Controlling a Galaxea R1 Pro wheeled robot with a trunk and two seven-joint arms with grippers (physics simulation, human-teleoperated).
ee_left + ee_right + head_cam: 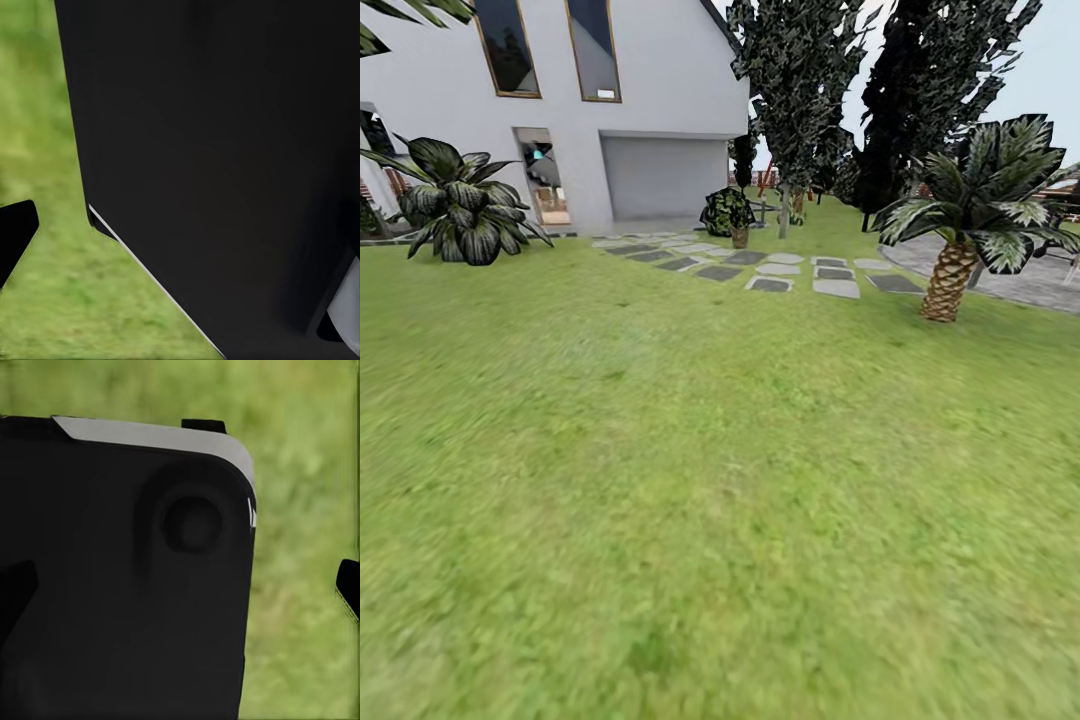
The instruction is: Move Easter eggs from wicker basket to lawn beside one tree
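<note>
The lawn [690, 480] spreads wide and green across the head view. At its far side stands a tree [785, 205] with a pale straight trunk and a dark speckled canopy. The wicker basket and the three Easter eggs are out of view. In the left wrist view, one black fingertip [15, 234] of my left gripper [180, 236] shows at the edge over grass, and a black robot body panel [225, 150] hides the other. In the right wrist view, my right gripper [180, 589] is open, its fingertips [349, 589] far apart with nothing held.
A white house [650, 100] with a garage door stands at the back. Grey paving slabs [780, 272] cross the far lawn. A short palm [950, 280] stands at the right, a leafy bush [460, 205] at the left, and a small plant [732, 215] by the slabs.
</note>
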